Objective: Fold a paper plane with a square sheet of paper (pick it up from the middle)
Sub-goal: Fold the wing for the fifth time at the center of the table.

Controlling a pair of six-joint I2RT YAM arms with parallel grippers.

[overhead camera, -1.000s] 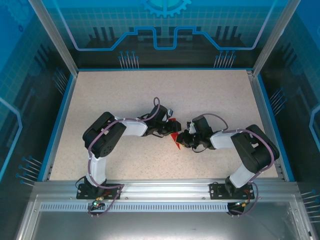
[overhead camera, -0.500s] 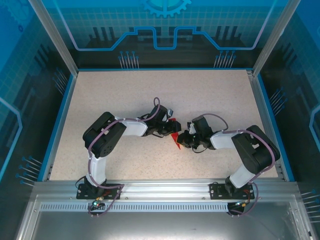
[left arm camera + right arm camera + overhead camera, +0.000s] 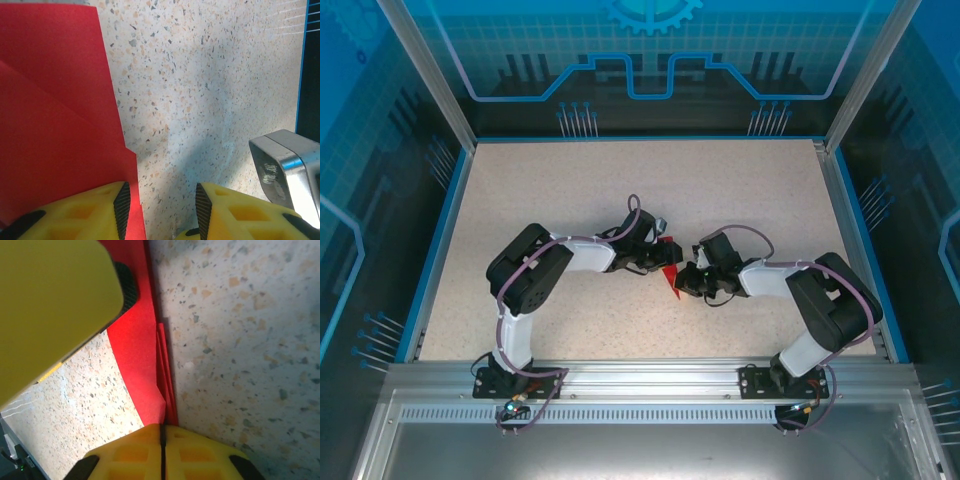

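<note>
The square sheet of paper (image 3: 669, 276) is bright red and folded into a pointed wedge, lying mid-table between both arms. My right gripper (image 3: 686, 283) is shut on its layered folded edge; in the right wrist view the yellow fingertips (image 3: 162, 435) meet with the red paper (image 3: 137, 340) pinched between them. My left gripper (image 3: 658, 262) stands open over the paper's other side. Its left finger (image 3: 75, 210) rests on the red paper (image 3: 55, 125), and bare table shows in the gap of the left gripper (image 3: 162, 210). That left finger's black pad (image 3: 127, 287) appears at the right wrist view's upper left.
The speckled table (image 3: 570, 190) is bounded by a blue rim (image 3: 440, 240) and glass enclosure walls. A grey metal part (image 3: 285, 170) sits close beside my left gripper's right finger. The aluminium rail (image 3: 640, 375) with both arm bases runs along the near edge.
My right gripper's jaws have closed the last bit onto the paper's folded edge, and the right arm has edged slightly left. The left arm has not moved.
</note>
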